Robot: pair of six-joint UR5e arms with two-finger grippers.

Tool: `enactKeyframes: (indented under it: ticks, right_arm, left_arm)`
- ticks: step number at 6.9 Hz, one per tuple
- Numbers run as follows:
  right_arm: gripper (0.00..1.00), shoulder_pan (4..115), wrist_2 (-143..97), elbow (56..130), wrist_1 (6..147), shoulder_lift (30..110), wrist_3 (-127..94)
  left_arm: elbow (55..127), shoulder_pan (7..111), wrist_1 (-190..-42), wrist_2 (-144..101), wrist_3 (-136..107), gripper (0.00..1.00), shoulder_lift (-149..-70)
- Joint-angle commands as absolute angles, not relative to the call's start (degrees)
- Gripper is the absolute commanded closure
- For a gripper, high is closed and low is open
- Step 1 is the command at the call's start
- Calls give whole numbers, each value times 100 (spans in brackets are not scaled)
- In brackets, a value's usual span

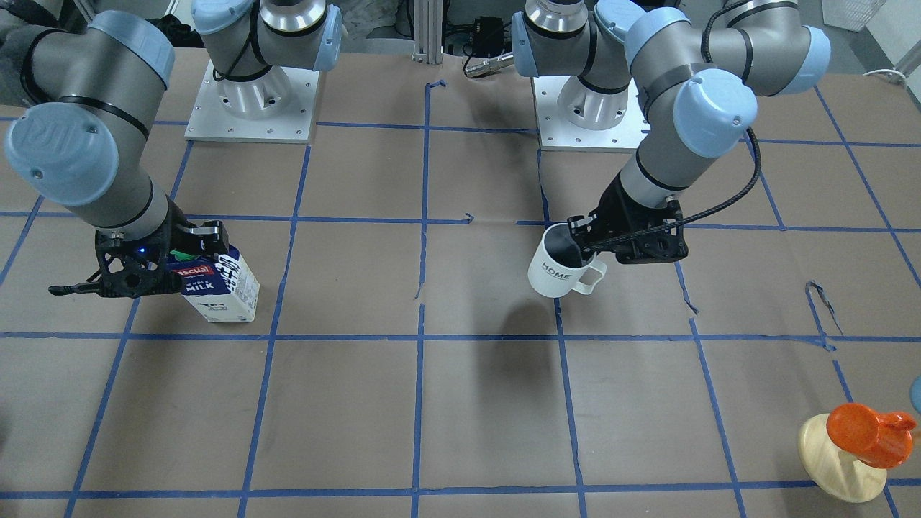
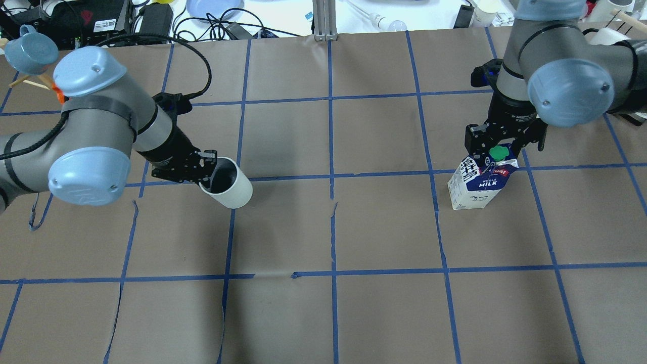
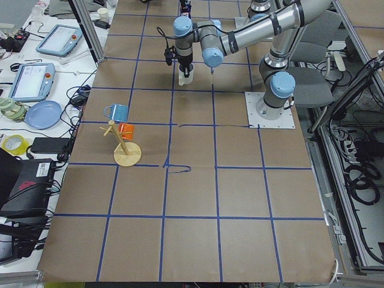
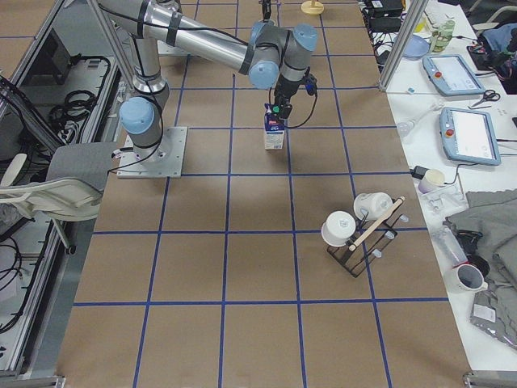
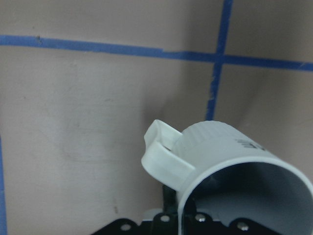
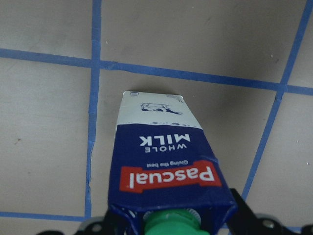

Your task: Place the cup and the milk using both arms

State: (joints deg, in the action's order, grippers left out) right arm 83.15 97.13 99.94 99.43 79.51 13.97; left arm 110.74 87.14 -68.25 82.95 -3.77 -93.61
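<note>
**Ana:** So, which step is this?

**Ben:** Carrying, I think. The left tool (image 1: 591,236) grips the cup (image 1: 555,272) by its rim, with one finger inside. The cup hangs tilted under it. It is off the tabletop (image 1: 460,403), going by its shadow (image 1: 518,320).

**Ana:** And the milk (image 2: 477,188)?

**Ben:** The right tool (image 2: 501,146) is open around its top, by the green cap (image 6: 172,223). The milk stands below the tool. Its bottom touches the tabletop.

**Ana:** What comes next?

**Ben:** The cup needs turning upright first. Then it should go down slowly and the left tool open, I'd say.

**Ana:** Any words?

**Ben:** The cup says "HOME". The milk says "Pascual", "WHOLE MILK" and "Giving the best".
</note>
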Motion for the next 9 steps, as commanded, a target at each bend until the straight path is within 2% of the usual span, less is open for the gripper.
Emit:
enactKeyframes:
  ticks: [1, 2, 4, 6, 8, 9]
  right_arm:
    - [42, 8306, 9739, 9958, 9888, 7972, 1397]
    - [44, 8306, 9721, 9967, 9879, 7998, 1397]
    - [60, 8306, 9712, 9958, 9835, 8007, 1406]
    - [64, 8306, 9712, 9740, 9721, 8050, 1398]
    - [67, 8341, 9581, 9135, 9388, 8042, 1275]
    - [67, 8341, 9510, 9045, 9395, 8016, 1240]
  left_arm:
    - [10776, 9490, -6393, 8227, -1201, 100, -9771]
    - [10775, 9736, -5763, 8157, -1596, 100, -10078]
    - [10601, 10211, -5073, 8015, -2231, 100, -10693]
    - [10118, 10598, -5071, 8103, -2460, 100, -11125]
    - [10108, 10617, -5071, 8165, -2461, 100, -11302]
    - [10107, 10617, -5071, 8174, -2435, 90, -11346]
